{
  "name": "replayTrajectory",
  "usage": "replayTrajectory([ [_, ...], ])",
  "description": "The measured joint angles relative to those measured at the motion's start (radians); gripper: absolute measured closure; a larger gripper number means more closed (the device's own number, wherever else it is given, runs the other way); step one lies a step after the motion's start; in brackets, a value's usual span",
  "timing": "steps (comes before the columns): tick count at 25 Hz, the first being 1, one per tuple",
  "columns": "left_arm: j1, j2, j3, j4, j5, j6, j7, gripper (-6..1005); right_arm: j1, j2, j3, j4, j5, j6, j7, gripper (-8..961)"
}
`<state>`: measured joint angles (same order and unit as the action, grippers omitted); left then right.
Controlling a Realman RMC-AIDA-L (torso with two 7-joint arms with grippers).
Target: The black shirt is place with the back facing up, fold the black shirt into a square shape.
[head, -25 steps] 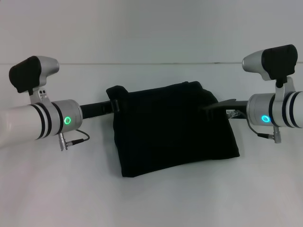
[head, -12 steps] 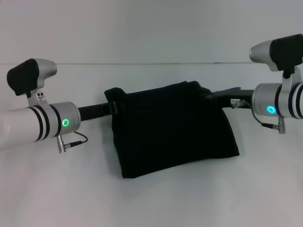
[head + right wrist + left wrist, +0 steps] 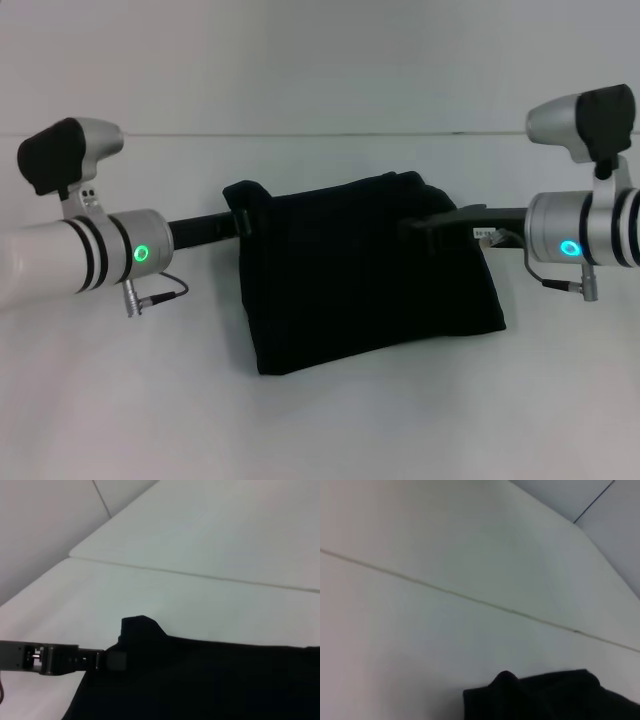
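The black shirt (image 3: 370,290) lies folded into a rough, slightly trapezoid block in the middle of the white table. My left gripper (image 3: 241,222) reaches in from the left and is shut on the shirt's far left corner, where the cloth bunches up in a small peak. In the right wrist view the same left gripper (image 3: 114,660) pinches that corner of the shirt (image 3: 210,680). My right gripper (image 3: 415,230) comes in from the right and hovers over the shirt's far right part, black against black. In the left wrist view only the shirt's edge (image 3: 550,697) shows.
The white table (image 3: 130,400) stretches out on all sides of the shirt, and its far edge meets a pale wall (image 3: 320,60). A seam line crosses the tabletop (image 3: 470,597). Nothing else stands on the table.
The right arm rose a little and reached further left over the shirt's far right part. The left arm and the shirt have barely moved.
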<state>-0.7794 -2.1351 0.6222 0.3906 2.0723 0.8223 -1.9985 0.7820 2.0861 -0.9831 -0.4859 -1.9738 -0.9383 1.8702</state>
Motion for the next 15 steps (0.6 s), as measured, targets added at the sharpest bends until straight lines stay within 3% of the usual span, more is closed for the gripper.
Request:
replayTrajectory([
  [10,-0.075,0.02,0.005,0.004,0.0,0.0,0.004,893,-0.065,-0.019,0.013,-0.044,0.143,-0.04,-0.054,955],
  [15,-0.093,0.021,0.005,0.004,0.0,-0.003,0.0,889,-0.086,-0.031,0.077,-0.058,0.169,-0.087,-0.087,868],
])
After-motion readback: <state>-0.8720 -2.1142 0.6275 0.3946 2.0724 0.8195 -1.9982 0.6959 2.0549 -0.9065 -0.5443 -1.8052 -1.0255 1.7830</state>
